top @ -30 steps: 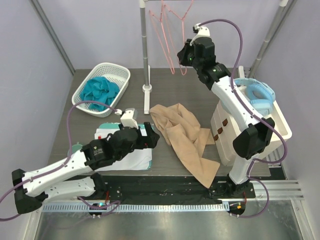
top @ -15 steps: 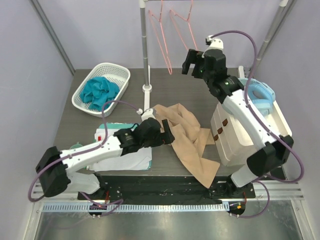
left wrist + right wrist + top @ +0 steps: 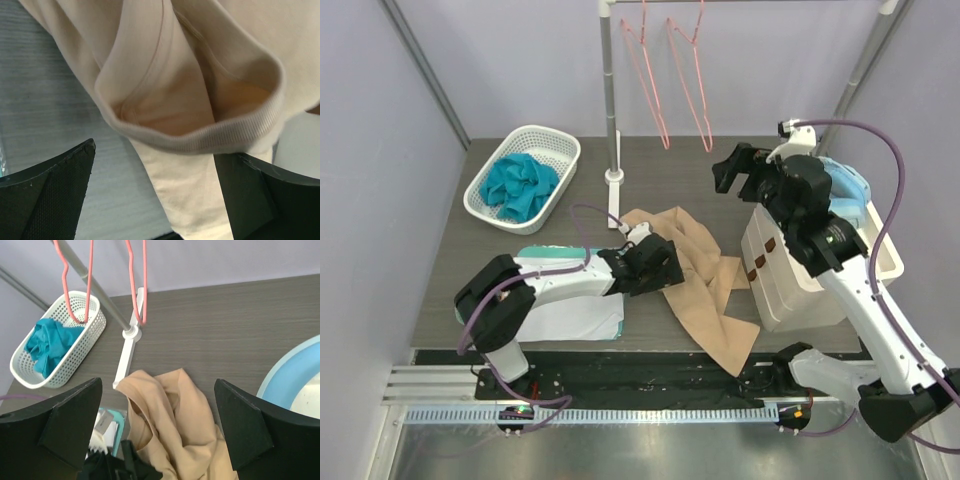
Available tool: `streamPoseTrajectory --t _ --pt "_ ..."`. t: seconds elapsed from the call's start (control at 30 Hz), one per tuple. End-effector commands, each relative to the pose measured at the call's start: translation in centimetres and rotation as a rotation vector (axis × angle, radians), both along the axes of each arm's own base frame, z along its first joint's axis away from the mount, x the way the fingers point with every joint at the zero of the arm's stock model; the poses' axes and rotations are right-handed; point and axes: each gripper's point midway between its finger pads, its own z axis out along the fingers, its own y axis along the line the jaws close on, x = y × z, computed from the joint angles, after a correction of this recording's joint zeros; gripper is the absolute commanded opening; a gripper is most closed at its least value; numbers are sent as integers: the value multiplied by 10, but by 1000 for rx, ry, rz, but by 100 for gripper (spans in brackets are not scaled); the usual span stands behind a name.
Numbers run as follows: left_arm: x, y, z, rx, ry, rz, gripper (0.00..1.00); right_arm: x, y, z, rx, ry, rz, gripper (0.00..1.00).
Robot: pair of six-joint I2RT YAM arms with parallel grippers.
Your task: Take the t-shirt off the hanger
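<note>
1. T-shirt (image 3: 695, 275) is off the hangers (image 3: 144, 285). It lies crumpled on the table (image 3: 520, 260), mid-field between the rack base (image 3: 614, 195) and the white drawer unit (image 3: 780, 280). Both pink wire hangers hang bare on the rail (image 3: 740, 2), so I judge the removal itself done.
2. Left gripper (image 3: 655, 262) sits low at the shirt's left edge with its jaws spread wide and nothing pinched. In the wrist view a ribbed opening in the fabric lies between the two fingers (image 3: 50, 195), in front of their tips and touching neither pad. The low pose suits a grab or a let-go at that edge; I can't tell which.
3. Right gripper (image 3: 740, 172) hangs in the air between the hangers and the drawer unit, well apart from the shirt. Its jaws are fully apart and empty. It faces the rack and touches no hanger. My read is that it is parked clear so the hangers hang free.
4. Shirt's long axis runs diagonally, from the far end just beside the rack base to the near-right end by the table's front edge. The far half is bunched and folded over, and the near half tapers flatter.
5. The ribbed opening is at the far-left end and gapes toward the left wrist camera. Whether it is the collar or a sleeve cuff, I can't tell. No hanger wire is visible in the fabric.
6. White basket (image 3: 480, 200) with teal cloth (image 3: 523, 185) sits far-left, not involved.
</note>
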Motion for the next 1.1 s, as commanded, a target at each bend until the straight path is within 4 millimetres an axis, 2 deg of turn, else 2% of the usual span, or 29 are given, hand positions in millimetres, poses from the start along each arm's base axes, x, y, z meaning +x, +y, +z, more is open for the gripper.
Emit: streamPoseTrajectory --t 0.0,0.1,0.2,0.27,0.3,0.33,0.4,0.43,0.57,0.6,0.7,0.73,0.8,0.83,0.93,0.97,1.0,1.03,1.07 --pt "27 -11 -2 -69 -64 20 100 -24 5 6 53 -32 71 100" --pt "31 -11 -18 -74 -60 16 98 -37 2 2 61 -40 87 100" --pt "33 -9 -31 -60 -80 12 90 -45 0 0 69 -49 96 100" --pt "37 -11 -30 -82 -113 5 75 -48 0 0 72 -53 104 100" --pt "35 -5 -37 -69 -118 7 68 -50 -1 1 74 -55 104 100" --pt "35 -4 -38 -68 -127 5 46 -51 0 1 77 -57 113 100" --pt "36 -1 -35 -56 -147 -4 22 -55 1 -1 81 -55 121 100" --pt "35 -1 -32 -55 -149 -7 2 -56 2 -1 83 -54 129 100" --pt "28 3 -9 -7 -202 -39 0 -61 2 -8 83 -46 139 100" --pt "28 0 13 -23 -240 -54 0 -62 1 -9 81 -44 138 100" --pt "20 4 44 -21 -299 -79 0 -67 -1 -16 68 -28 140 100" --pt "20 9 67 -44 -345 -74 0 -70 -3 -13 72 -37 140 100" --pt "21 19 89 -35 -385 -68 0 -74 -6 -17 64 -30 137 100" --pt "22 27 112 -39 -433 -65 0 -76 -7 -18 62 -30 135 100" --pt "34 54 149 -1 -496 -16 0 -84 -11 -20 55 -31 134 100" --pt "35 63 173 -15 -527 -15 0 -88 -13 -22 53 -28 136 100" --pt "39 69 185 -20 -544 -6 0 -89 -14 -25 51 -24 134 100" --pt "50 84 196 -14 -558 32 0 -91 -15 -27 48 -20 134 100" --pt "53 95 217 -10 -587 40 0 -94 -16 -28 47 -19 133 100"
